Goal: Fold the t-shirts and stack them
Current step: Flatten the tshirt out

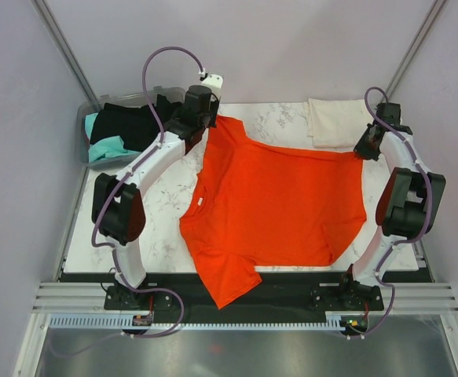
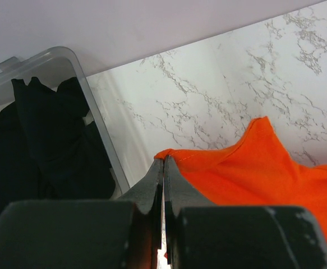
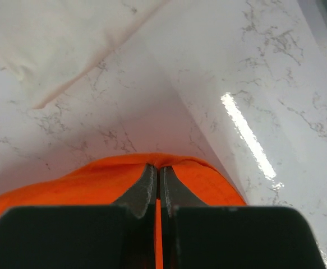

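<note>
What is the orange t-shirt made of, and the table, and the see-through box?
The orange t-shirt: soft matte cloth, probably a cotton-like knit; it wrinkles and hangs limp off the near edge. The table: white with grey veins like marble, glossy, since light glints on it; could be printed laminate. The box: clear greyish plastic; the clothes show through its walls.

One orange t-shirt and one cream t-shirt are counted on the tabletop. One bin is seen; how many pieces make up the black cloth and teal cloth in it cannot be told.
</note>
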Controlling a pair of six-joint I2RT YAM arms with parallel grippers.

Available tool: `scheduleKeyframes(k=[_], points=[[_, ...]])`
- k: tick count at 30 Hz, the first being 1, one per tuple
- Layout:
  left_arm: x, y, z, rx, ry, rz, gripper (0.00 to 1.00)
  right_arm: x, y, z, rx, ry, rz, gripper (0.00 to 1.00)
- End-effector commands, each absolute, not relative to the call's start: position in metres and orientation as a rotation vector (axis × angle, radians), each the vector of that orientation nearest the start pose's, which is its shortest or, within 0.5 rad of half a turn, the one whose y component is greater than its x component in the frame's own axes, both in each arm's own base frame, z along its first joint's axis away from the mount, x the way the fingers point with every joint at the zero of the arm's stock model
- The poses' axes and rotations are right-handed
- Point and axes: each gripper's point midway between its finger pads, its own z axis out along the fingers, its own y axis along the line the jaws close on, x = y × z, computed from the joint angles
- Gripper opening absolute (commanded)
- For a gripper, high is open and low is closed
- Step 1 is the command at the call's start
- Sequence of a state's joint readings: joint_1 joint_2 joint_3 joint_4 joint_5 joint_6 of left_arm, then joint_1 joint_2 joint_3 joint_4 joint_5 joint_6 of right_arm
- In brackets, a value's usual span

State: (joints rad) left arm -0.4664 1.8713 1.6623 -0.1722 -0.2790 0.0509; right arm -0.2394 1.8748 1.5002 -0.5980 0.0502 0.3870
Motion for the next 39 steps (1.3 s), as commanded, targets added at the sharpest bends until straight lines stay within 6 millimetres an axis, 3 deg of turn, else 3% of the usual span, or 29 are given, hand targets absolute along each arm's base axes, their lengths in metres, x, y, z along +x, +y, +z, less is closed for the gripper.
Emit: scheduleKeyframes(k=[1, 4, 6, 7, 12, 16, 17, 20, 24, 30, 39], points=[[0.530, -0.213, 0.269, 0.273, 1.865, -0.075, 0.02, 0.463, -0.089, 0.117, 0.773, 2.376, 0.113, 0.01], [0.513, -0.222, 0.264, 0.276, 1.921, -0.169, 0.02, 0.455, -0.083, 0.117, 0.788, 2.387, 0.145, 0.01], [0.497, -0.223, 0.251, 0.265, 1.987, -0.217, 0.02, 0.445, -0.081, 0.119, 0.793, 2.391, 0.142, 0.00], [0.488, -0.227, 0.256, 0.278, 1.988, -0.264, 0.02, 0.442, -0.080, 0.120, 0.795, 2.391, 0.142, 0.00], [0.452, -0.221, 0.228, 0.277, 2.121, -0.309, 0.02, 0.419, -0.072, 0.121, 0.787, 2.407, 0.156, 0.00], [0.432, -0.220, 0.224, 0.262, 2.187, -0.353, 0.02, 0.405, -0.070, 0.121, 0.771, 2.417, 0.142, 0.00], [0.426, -0.220, 0.233, 0.236, 2.180, -0.380, 0.02, 0.398, -0.070, 0.121, 0.771, 2.427, 0.130, 0.00], [0.410, -0.221, 0.233, 0.206, 2.203, -0.441, 0.02, 0.388, -0.072, 0.120, 0.773, 2.430, 0.100, 0.00], [0.387, -0.212, 0.245, 0.169, 2.205, -0.471, 0.02, 0.381, -0.072, 0.121, 0.778, 2.432, 0.086, 0.00], [0.349, -0.192, 0.238, 0.129, 2.239, -0.466, 0.02, 0.371, -0.077, 0.119, 0.787, 2.448, 0.030, 0.00], [0.298, -0.178, 0.205, 0.052, 2.330, -0.526, 0.02, 0.363, -0.080, 0.117, 0.817, 2.452, 0.017, 0.00]])
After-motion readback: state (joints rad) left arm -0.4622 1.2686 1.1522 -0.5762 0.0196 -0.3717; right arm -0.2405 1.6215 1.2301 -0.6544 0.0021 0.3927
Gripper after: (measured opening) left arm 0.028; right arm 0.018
